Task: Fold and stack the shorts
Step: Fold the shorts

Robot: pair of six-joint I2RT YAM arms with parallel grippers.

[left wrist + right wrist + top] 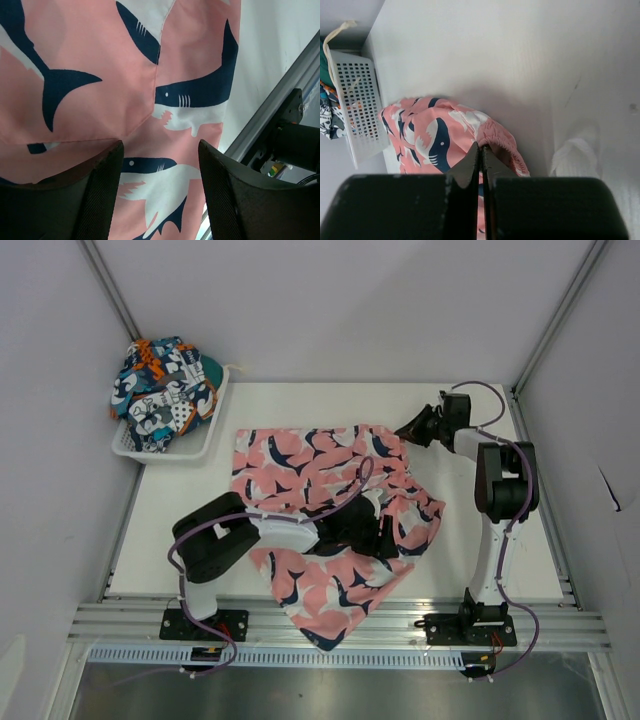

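The pink shark-print shorts (300,465) lie spread and rumpled across the middle of the white table, one leg hanging over the near edge. My right gripper (408,430) is at their far right corner, and in the right wrist view it (481,147) is shut on the gathered waistband edge of the pink shorts (430,130). My left gripper (388,535) hovers over the right side of the shorts; in its own view it (160,190) stands open above the flat pink fabric (100,50), holding nothing. The patchwork shorts (165,390) sit bunched in the basket.
A white perforated basket (190,448) stands at the far left corner, also seen as the basket (362,110) in the right wrist view. A pale reflection shows on the table beside the waistband. The aluminium rail (260,125) runs along the near edge.
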